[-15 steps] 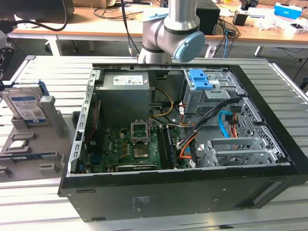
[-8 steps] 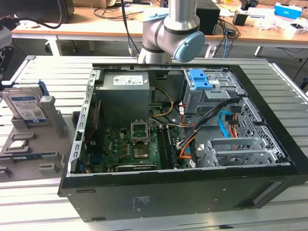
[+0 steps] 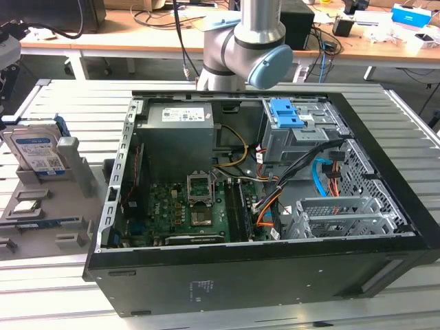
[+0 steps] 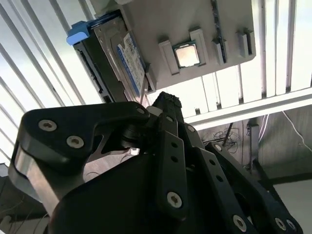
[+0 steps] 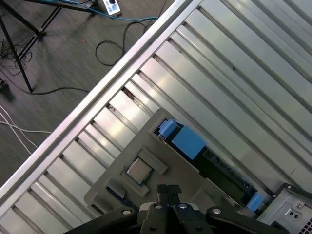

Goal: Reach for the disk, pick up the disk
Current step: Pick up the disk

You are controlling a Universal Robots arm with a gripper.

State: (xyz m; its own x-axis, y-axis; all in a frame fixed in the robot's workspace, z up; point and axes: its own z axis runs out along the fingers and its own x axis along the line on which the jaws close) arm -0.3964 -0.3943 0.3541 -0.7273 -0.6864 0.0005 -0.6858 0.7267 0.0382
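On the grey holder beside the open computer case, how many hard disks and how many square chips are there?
Disk: 1
Square chip: 1
Total: 2

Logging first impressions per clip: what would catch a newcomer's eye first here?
An open computer case, circuit board and cables exposed, sits in the middle of the exterior view on a slatted metal table. At that view's left the disk stands upright in a grey holder. In the first wrist view the gripper hangs above that holder, near a square chip.
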